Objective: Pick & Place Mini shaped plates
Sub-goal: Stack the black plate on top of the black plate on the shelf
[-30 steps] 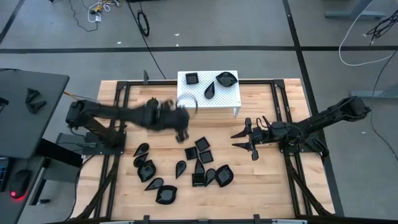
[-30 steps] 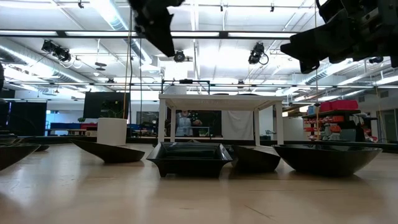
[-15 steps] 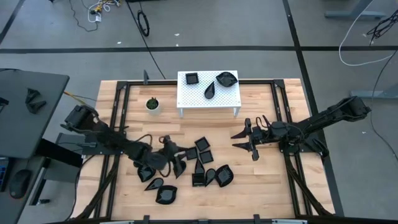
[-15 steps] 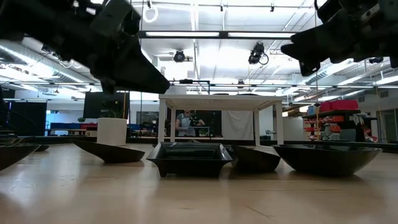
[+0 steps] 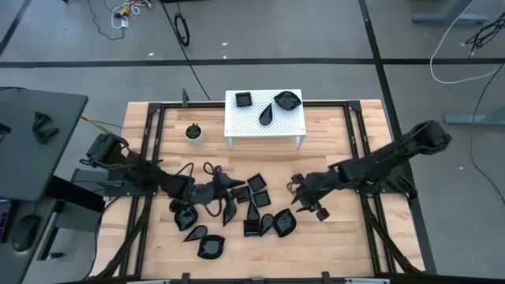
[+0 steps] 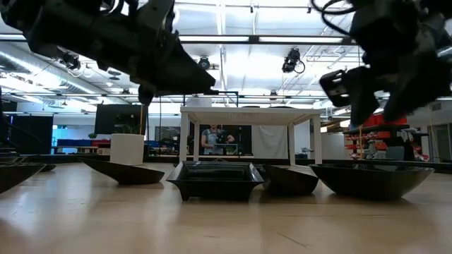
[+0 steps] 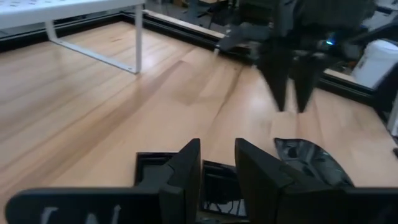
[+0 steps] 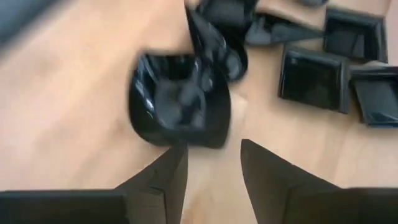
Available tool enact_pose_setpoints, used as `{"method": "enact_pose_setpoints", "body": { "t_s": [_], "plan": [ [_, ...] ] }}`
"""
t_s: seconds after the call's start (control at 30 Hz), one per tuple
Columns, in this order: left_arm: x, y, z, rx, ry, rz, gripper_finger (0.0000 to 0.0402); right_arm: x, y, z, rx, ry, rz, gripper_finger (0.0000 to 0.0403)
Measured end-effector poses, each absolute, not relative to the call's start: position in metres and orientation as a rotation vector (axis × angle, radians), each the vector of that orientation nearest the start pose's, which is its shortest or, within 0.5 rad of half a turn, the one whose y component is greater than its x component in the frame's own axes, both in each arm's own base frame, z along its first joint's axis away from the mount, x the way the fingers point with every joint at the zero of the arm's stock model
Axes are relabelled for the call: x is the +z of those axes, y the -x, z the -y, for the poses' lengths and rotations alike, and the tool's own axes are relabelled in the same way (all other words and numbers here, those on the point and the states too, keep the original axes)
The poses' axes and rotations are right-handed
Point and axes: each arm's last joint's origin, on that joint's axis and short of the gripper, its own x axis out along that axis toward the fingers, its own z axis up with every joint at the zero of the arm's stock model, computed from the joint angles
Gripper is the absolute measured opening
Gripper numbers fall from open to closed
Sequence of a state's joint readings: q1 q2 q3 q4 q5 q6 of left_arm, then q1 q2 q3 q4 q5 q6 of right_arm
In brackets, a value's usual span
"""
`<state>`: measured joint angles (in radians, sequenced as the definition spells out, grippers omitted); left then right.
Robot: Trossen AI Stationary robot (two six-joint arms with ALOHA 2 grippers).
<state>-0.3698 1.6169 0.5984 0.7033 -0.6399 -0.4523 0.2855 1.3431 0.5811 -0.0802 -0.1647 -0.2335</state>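
Observation:
Several glossy black mini plates [image 5: 256, 207], square, teardrop and leaf-shaped, lie clustered on the wooden table; three more rest on the white perforated stand [image 5: 246, 120]. My left gripper [image 5: 231, 189] hovers low over the cluster's left part, open by a narrow gap and empty. In the left wrist view a square plate [image 7: 149, 169] lies under its fingers [image 7: 186, 171]. My right gripper [image 5: 304, 197] is open and empty at the cluster's right side. A rounded plate [image 8: 180, 106] lies just ahead of its fingers [image 8: 267, 171], with square plates [image 8: 314, 78] beyond.
A small white pot with a green plant [image 5: 192, 132] stands left of the stand. Black frame rails [image 5: 353, 134] run along the table's sides. The two grippers face each other across the cluster, with bare wood to the right of the right gripper and along the near edge.
My left arm swung from beside the stand toward the near edge and came down low over the plate cluster, uncovering the plant pot. In the last half second my right gripper moved down and toward the near edge, to the cluster's right side. No plate has visibly moved.

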Motion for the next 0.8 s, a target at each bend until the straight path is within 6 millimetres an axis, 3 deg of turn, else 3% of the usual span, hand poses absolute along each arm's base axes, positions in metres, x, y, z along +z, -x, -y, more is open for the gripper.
{"method": "enact_pose_setpoints", "body": {
  "t_s": [0.17,0.4,0.63,0.8],
  "plan": [
    [0.164,-0.285,0.094,0.312,0.294,-0.21,0.0103,0.163,-0.259,-0.078,0.512,0.373,-0.867,0.0151],
    [0.164,-0.286,0.093,0.322,0.292,-0.207,0.0103,0.147,-0.287,-0.072,0.598,0.181,-0.966,0.0151],
    [0.164,-0.286,0.093,0.324,0.291,-0.207,0.0103,0.135,-0.297,-0.063,0.606,0.049,-0.997,0.0146],
    [0.163,-0.285,0.093,0.324,0.29,-0.211,0.0103,0.136,-0.299,-0.061,0.599,0.019,-0.992,0.0118]
  ]
}}
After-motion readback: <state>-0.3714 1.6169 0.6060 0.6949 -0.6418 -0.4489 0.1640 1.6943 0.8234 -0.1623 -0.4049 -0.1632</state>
